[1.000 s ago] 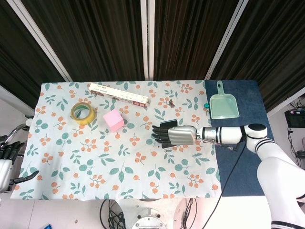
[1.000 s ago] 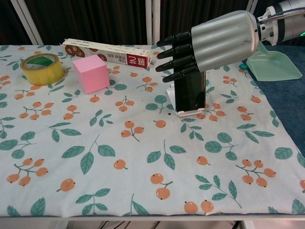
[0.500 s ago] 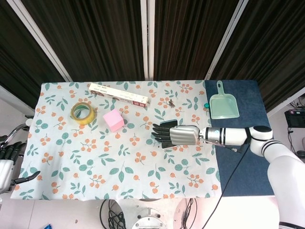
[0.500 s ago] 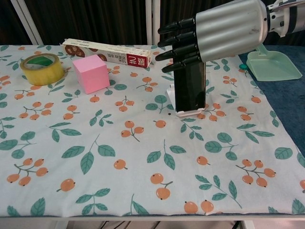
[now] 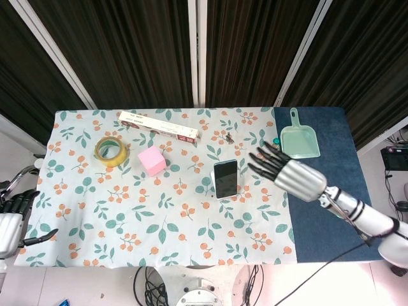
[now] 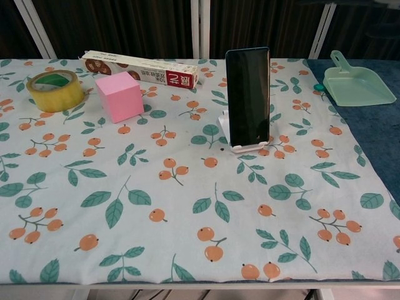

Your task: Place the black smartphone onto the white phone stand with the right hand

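black smartphone (image 6: 248, 97) upright in white phone stand (image 6: 240, 147); right hand (image 5: 284, 171) apart, empty

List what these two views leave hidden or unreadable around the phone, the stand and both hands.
- White phone stand: mostly hidden behind the black smartphone in both views.
- Right hand: absent from chest view; the palm is unseen in head view.
- Left hand: cut off by head view's left edge.
- Long printed box: small print is illegible.

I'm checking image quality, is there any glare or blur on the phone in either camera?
Chest view: the black smartphone is sharp, its screen dark and glare-free, upright on the white phone stand. Head view: the phone looks small, with a faint grey sheen; the right hand is slightly blurred.
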{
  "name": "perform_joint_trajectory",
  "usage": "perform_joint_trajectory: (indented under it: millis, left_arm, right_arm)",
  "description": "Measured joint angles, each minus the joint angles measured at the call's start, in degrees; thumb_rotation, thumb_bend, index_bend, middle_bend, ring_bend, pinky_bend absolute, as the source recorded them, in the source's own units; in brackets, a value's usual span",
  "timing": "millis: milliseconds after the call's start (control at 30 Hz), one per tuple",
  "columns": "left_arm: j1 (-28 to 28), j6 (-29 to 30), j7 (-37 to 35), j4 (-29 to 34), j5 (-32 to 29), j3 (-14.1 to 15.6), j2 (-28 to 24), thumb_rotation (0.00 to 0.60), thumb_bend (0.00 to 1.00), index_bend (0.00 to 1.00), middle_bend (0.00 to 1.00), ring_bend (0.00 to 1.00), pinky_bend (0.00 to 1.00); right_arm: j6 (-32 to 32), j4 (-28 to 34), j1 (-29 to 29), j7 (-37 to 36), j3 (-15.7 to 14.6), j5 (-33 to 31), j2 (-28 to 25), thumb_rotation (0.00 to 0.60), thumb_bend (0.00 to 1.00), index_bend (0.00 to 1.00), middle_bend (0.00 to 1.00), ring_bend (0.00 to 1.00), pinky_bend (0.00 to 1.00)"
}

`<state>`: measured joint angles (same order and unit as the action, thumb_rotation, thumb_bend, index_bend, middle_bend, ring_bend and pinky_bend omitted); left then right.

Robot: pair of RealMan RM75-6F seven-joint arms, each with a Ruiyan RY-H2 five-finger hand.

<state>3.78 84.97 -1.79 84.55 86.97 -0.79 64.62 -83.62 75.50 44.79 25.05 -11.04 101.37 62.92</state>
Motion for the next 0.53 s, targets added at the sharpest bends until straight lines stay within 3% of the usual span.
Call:
perform_joint_trajectory:
  millis: [67, 300, 400, 533]
  left_arm:
    - [0.17, -0.19, 0.28, 0.67, 0.25, 0.1, -0.12, 0.291, 0.03, 0.13, 0.12, 0.14, 0.24]
    - [0.66, -0.75, 2.15, 3.09, 1.35, 0.69, -1.35, 0.289, 0.03, 0.13, 0.12, 0.14, 0.24]
    - [0.89, -0.61, 2.56, 3.25, 1.75, 0.61, -1.54, 0.288, 0.03, 0.13, 0.11, 0.14, 0.24]
    - [1.21, 0.24, 2.51, 3.01, 2.79, 0.34, -1.16, 0.289, 0.03, 0.13, 0.1, 0.14, 0.24]
  right_arm:
    - [-2.61, 3.43, -5.45, -2.24, 0.42, -4.89, -0.38, 0.6, 0.41, 0.0, 0.0, 0.0, 0.0]
    - [-12.03, 13.07, -25.91, -19.41, 1.8, -20.97, 1.25, 0.6, 0.33, 0.0, 0.0, 0.0, 0.0]
    - [-13.27, 15.22, -32.34, -25.82, 1.97, -25.28, 2.32, 0.6, 0.33, 0.0, 0.0, 0.0, 0.0]
    - [-13.82, 15.35, -36.9, -28.65, 2.39, -26.28, 3.82, 0.6, 0.33, 0.0, 0.0, 0.0, 0.0]
